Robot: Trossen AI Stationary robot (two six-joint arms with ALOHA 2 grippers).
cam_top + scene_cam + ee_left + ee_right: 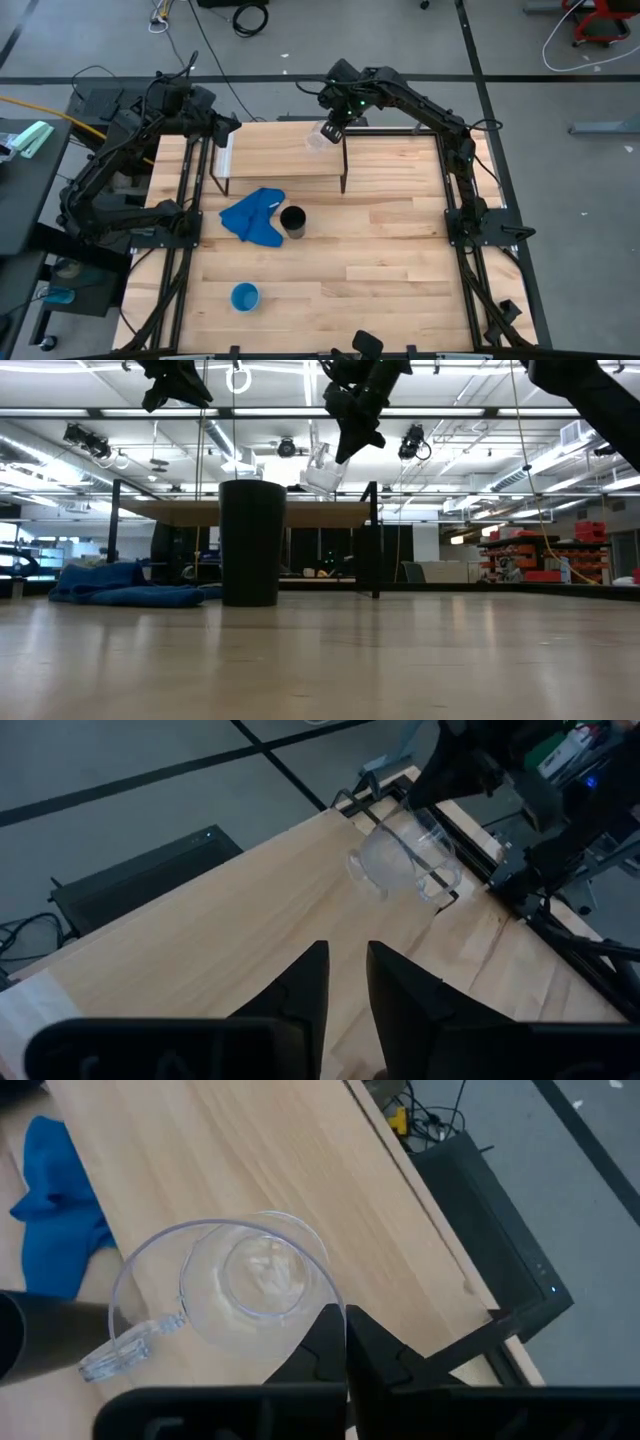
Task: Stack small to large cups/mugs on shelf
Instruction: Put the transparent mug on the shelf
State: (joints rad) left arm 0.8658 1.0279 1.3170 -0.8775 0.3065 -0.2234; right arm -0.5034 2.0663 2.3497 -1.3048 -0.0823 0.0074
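The small clear cup (240, 1285) hangs tilted in my right gripper (333, 118), just above the right part of the pale shelf (280, 155). It also shows in the low view (318, 472) and the left wrist view (405, 860). My left gripper (225, 130) hovers over the shelf's left end, fingers a little apart and empty. The black cup (293, 222) stands on the tabletop in front of the shelf, beside the blue cloth (255, 215). The light blue cup (245, 296) stands upright near the table's near left. My right gripper holds the clear cup by its wall at the rim (332, 1305), pinched between the two fingers, one inside and one outside. The fingers come from above, slanting down. The cup hangs tilted below them, its mouth turned sideways, clear of the shelf board (250, 512).
The shelf stands on thin black legs (344, 170) at the table's far middle. The crumpled blue cloth lies just in front of its left half, touching the black cup. Bare tabletop (400, 260) spreads to the right and near side. Black frame rails run along both table sides.
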